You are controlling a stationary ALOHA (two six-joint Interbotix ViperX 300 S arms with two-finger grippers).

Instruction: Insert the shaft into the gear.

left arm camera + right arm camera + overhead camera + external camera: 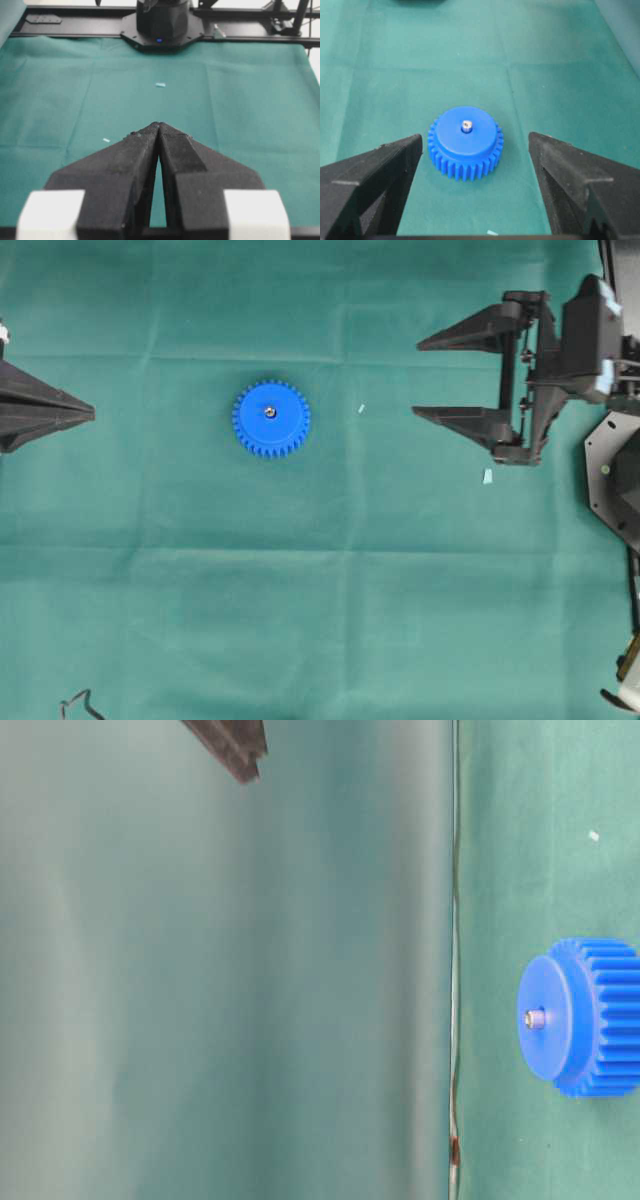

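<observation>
Shaft [466, 125] seated upright in centre hole of gear [465, 142], shiny end just proud of the hub; probably fully home, though depth inside the bore hidden. Gear [271, 418] flat on green cloth [320, 620], near table middle, nothing touching it, so insertion looks done and both arms likely parked clear on purpose. Right gripper [418, 377] well apart to the gear's right, jaws spread wide and empty, pointing level at the gear. Left gripper [92, 414] well apart on the other side, fingers [175, 150] pressed together, nothing between. White fleck [361, 408] and pale-blue scrap [487, 476] loose on cloth, of no use here.
</observation>
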